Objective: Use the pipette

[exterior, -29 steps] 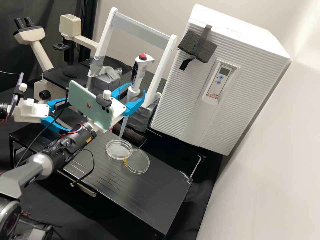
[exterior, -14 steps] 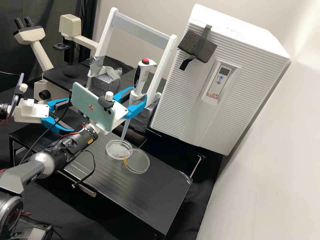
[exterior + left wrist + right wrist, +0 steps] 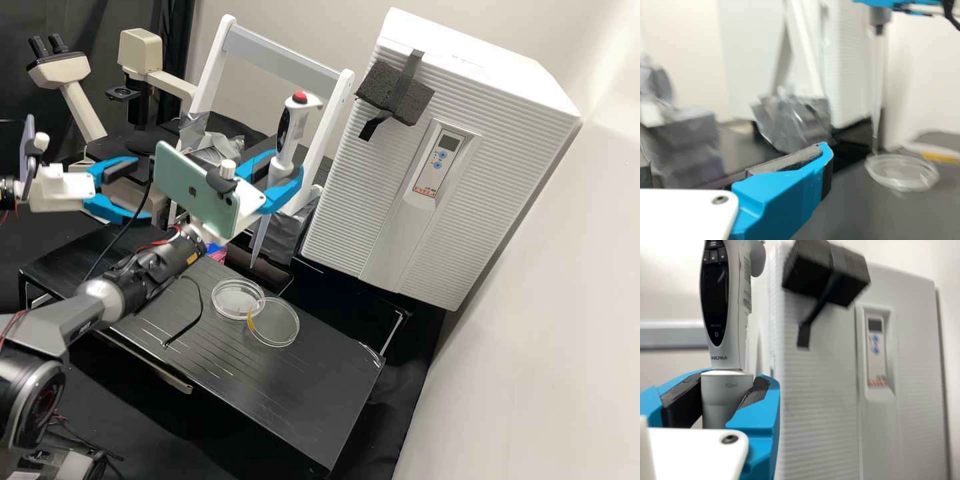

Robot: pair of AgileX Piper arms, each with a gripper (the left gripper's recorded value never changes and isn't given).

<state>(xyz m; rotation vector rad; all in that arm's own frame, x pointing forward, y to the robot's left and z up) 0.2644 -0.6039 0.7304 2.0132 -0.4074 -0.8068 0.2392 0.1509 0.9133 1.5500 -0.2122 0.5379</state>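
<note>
Blue fingers (image 3: pixel 288 192) of the right gripper (image 3: pixel 277 183) are clasping the pipette (image 3: pixel 288 143) above the petri dish (image 3: pixel 237 298); the left gripper (image 3: pixel 133 189) is holding its fingers wide, left of it.

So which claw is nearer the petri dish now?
Right. The right claw, shut on the pipette, hangs above the petri dish; the left claw sits farther off to its side.

Air gap between pipette (image 3: pixel 292 137) tip and the two petri dishes (image 3: pixel 238 298) beneath. Ribbed white cabinet (image 3: pixel 433 167) walls off the black platform (image 3: pixel 287 393) on its far-right side. White frame (image 3: pixel 287 61) and taped block (image 3: pixel 207 150) crowd behind. Passing room over its near half.
</note>
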